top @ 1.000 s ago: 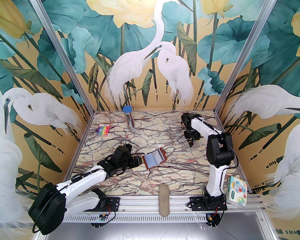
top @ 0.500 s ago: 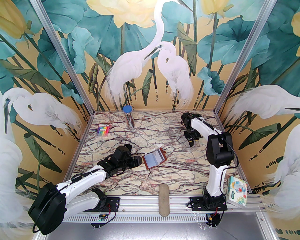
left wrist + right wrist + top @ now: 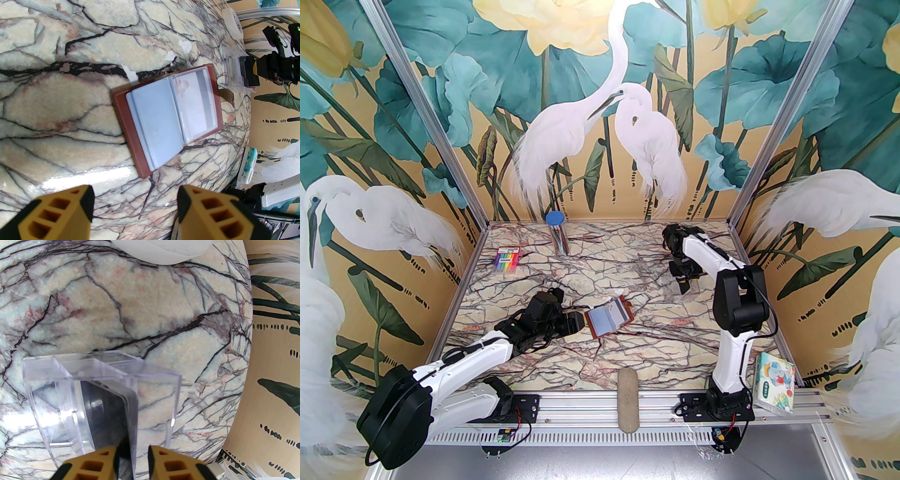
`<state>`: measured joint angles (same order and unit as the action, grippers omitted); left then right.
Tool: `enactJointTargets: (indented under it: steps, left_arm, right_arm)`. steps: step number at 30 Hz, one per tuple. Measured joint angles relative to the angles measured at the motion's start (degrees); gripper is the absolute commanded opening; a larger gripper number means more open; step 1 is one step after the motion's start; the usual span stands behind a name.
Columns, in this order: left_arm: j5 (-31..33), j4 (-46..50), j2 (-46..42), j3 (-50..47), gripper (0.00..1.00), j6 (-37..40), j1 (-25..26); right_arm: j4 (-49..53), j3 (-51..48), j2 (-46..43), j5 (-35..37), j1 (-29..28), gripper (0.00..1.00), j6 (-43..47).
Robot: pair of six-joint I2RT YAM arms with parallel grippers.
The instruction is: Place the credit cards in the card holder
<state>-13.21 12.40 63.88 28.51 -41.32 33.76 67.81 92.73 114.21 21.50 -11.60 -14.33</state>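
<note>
The card holder (image 3: 609,318), reddish-brown leather, lies open and flat mid-table with its pale blue sleeves (image 3: 161,121) facing up. One sleeve shows a pale card with a grey stripe (image 3: 199,105). My left gripper (image 3: 580,322) hovers open just left of the holder, fingers (image 3: 206,211) empty. At the far right, dark credit cards (image 3: 105,413) stand upright in a clear plastic box (image 3: 46,390). My right gripper (image 3: 133,458) reaches down over that box, jaws drawn in close on the top edge of the outer dark card. From above, the right gripper (image 3: 683,283) hides part of the box.
A pack of rainbow pens (image 3: 506,260) lies at the back left. A clear tube with a blue cap (image 3: 556,232) stands by the back wall. A beige oblong pad (image 3: 628,398) rests on the front rail, with a tissue pack (image 3: 775,382) at the front right. A white roll (image 3: 161,249) sits beyond the box.
The right wrist has shifted very slightly at the clear box. The left arm and the card holder have not moved.
</note>
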Motion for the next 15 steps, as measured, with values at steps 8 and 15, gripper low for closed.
enactJointTargets:
  steps: [8,15]
  left_arm:
    - [0.0,0.0,0.0,0.0,0.64,0.0,0.0]
    - [0.0,0.0,0.0,0.0,0.64,0.0,0.0]
  right_arm:
    - [0.3,0.2,-2.1,0.0,0.0,0.30,0.0]
    - [0.3,0.2,-2.1,-1.3,0.0,0.37,0.0]
